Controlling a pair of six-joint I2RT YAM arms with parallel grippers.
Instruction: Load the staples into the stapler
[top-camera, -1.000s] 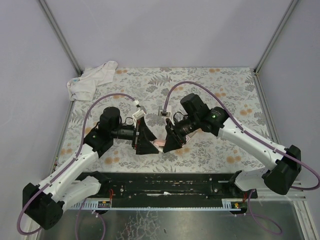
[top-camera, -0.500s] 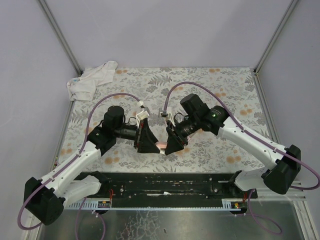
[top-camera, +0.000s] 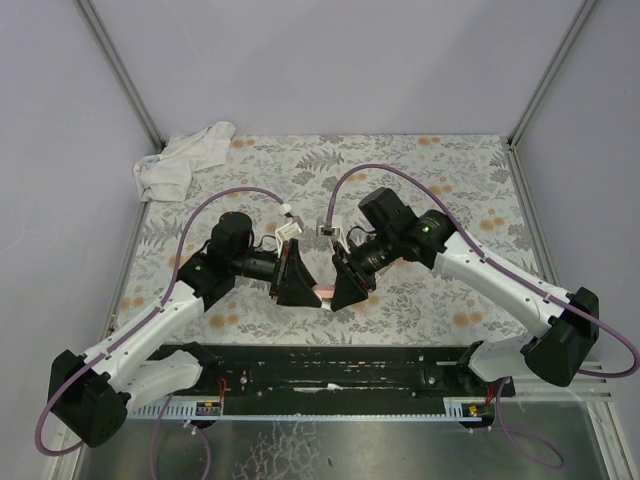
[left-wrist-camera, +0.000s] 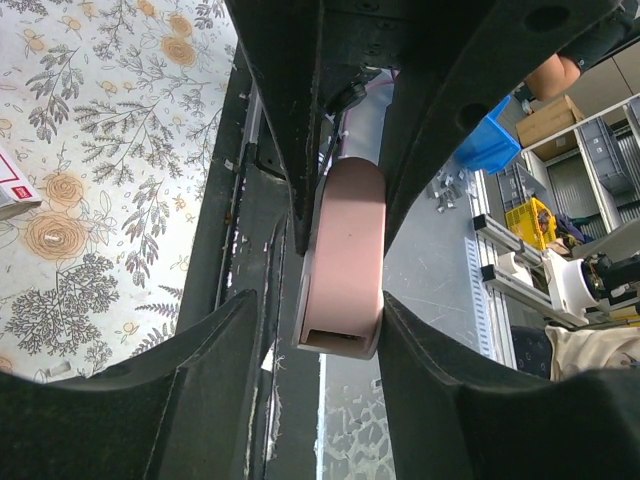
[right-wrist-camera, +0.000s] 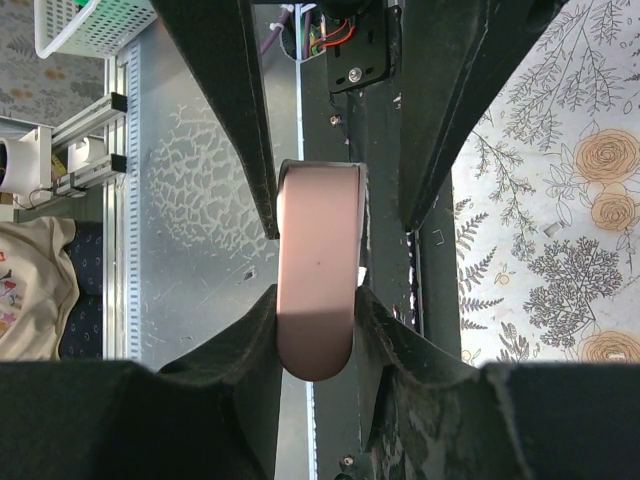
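Bridging the 2 grippers, the stapler (top-camera: 325, 291), a smooth pink bar, is held aloft, presumably for opening. Its rounded end is clamped by the right gripper (right-wrist-camera: 315, 320). Its square end is flanked by the left gripper (left-wrist-camera: 335, 330), but firm contact cannot be told. The staples (left-wrist-camera: 12, 190), a small red-and-white box, lie apart on the floral cloth (left-wrist-camera: 120, 120).
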